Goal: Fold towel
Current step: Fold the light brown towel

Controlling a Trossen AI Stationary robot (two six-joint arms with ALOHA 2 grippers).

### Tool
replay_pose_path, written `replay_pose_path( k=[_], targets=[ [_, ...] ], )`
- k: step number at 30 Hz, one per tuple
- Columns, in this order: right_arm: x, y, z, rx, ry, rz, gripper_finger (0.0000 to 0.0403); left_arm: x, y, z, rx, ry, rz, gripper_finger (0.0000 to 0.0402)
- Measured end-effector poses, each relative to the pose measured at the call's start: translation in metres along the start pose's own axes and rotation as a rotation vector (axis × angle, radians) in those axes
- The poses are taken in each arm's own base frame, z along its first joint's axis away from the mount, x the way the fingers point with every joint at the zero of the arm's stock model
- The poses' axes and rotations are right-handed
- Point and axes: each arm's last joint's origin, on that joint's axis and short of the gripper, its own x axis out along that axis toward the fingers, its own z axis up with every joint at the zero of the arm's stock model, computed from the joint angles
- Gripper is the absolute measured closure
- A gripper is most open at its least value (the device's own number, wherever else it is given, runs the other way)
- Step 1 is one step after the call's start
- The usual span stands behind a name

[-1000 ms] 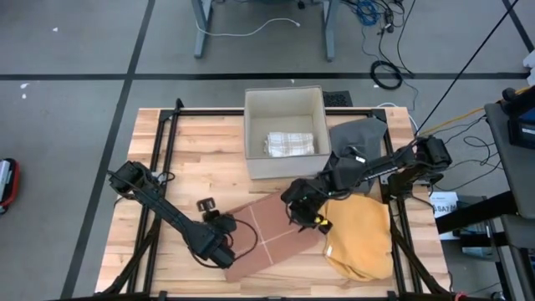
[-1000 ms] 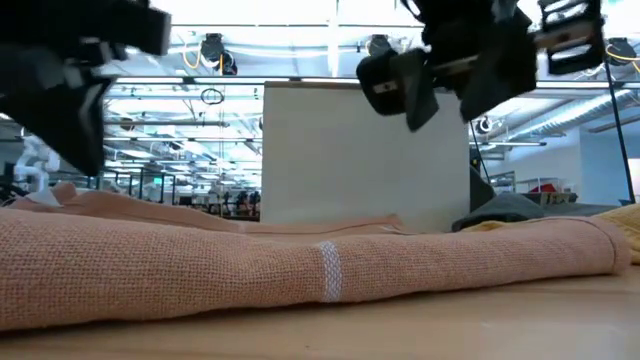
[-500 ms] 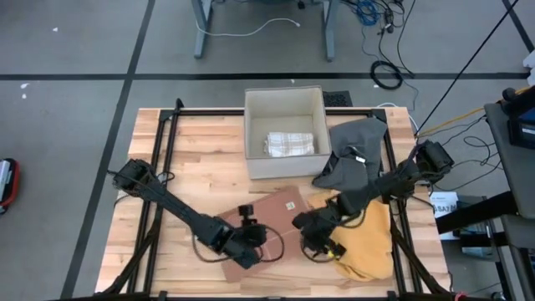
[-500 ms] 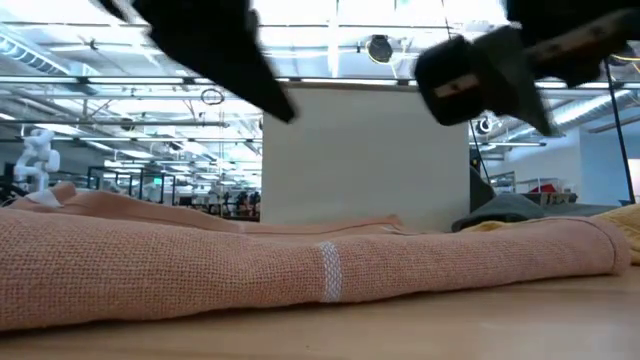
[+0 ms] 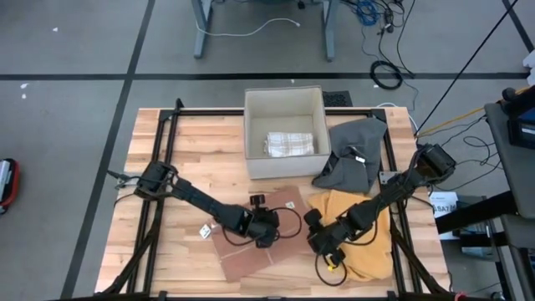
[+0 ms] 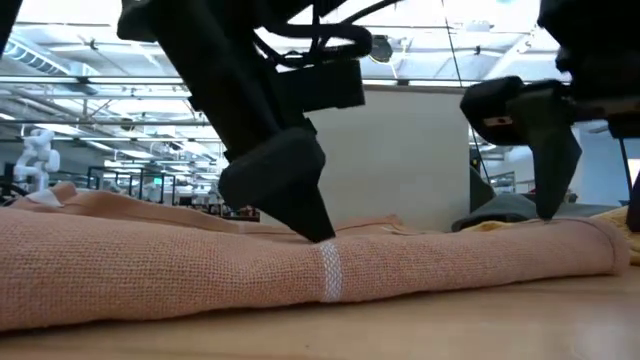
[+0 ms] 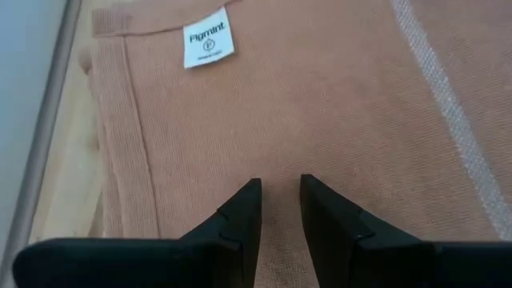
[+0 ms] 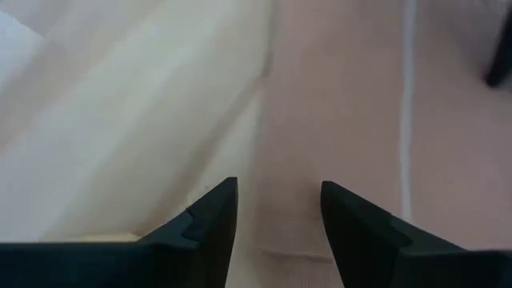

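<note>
The salmon towel (image 5: 255,242) was seen lying partly folded in the lower centre of the high view, on the wooden table (image 5: 201,159), below the white box (image 5: 284,130). The left gripper (image 5: 266,227) was lowered onto the middle of the towel, its fingers (image 7: 240,216) narrowly parted with nothing pinched between them. The right gripper (image 5: 322,242) was held at the towel's right edge, beside the yellow cloth (image 5: 364,234), its fingers (image 8: 216,212) spread wider and likewise empty. The step in hand was judged to be the taking of the cloth for a further fold. For the next move, both grippers would need to be closed on the top layer at an edge, then carried across together.
</note>
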Motion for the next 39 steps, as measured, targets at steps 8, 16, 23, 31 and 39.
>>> replay_pose_path(
  k=[8, 16, 23, 31, 39],
  targets=[
    [0.006, 0.004, -0.022, 0.046, 0.052, -0.096, 0.0234, 0.007, 0.01, 0.002, -0.025, 0.005, 0.015, 0.0307],
    [0.013, 0.003, -0.033, 0.057, 0.02, -0.168, 0.0249, 0.01, 0.013, 0.003, -0.038, 0.011, 0.015, 0.0307],
    [0.027, 0.005, -0.038, 0.027, 0.05, -0.187, 0.034, 0.01, 0.013, 0.003, -0.038, 0.01, 0.018, 0.0307],
    [0.03, 0.007, -0.04, -0.011, 0.054, -0.201, 0.0394, -0.015, 0.015, 0.012, -0.153, -0.072, 0.091, 0.0307],
    [0.021, 0.015, -0.03, -0.165, 0.042, -0.238, 0.0401, -0.019, 0.009, 0.006, -0.287, -0.002, 0.007, 0.0307]
  ],
)
